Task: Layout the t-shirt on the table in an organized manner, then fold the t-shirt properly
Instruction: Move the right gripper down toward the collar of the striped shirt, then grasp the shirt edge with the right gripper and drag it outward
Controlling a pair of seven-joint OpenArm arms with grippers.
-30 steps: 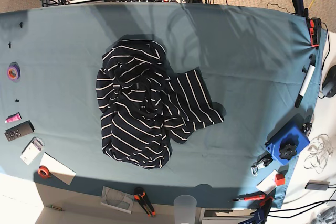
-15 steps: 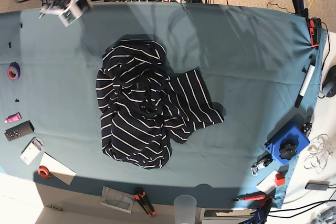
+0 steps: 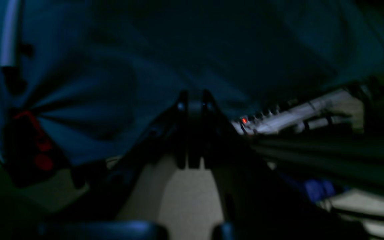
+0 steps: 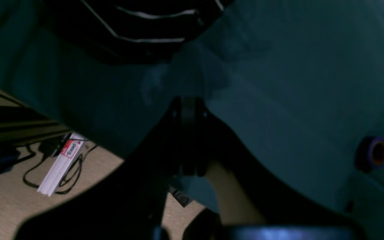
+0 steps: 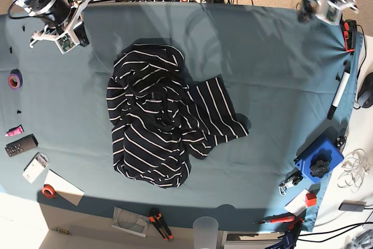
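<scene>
Both wrist views are dim and blurred, so fine detail is lost there. In the base view the right tool [image 5: 65, 38] sits at the far left corner of the bench [image 5: 280, 86], partly cut off by the frame's top edge; its own camera shows the two dark fingers pressed together, clenched on nothing, above bare teal cloth. A purple tape roll [image 5: 15, 79] lies near the left edge, with a dark remote [image 5: 21, 144] and a red tape ring [image 5: 49, 190] further along that side, all small and hard to read.

The t-shirt [image 5: 160, 118] lies crumpled near the middle of the bench, a soft heap of navy-black knit with thin white stripes running at several angles. Its folds hide the collar and most of the sleeves; one flatter flap spreads to the right. Only its striped edge shows at the top of the right wrist view.

The left tool [image 5: 319, 5] hangs over the far right corner, well apart from the shirt. Its view is murky, but shows the fingers pressed together. A white marker [image 5: 338, 94] lies along the right edge, and a blue block [image 5: 318, 158] sits below it.
</scene>
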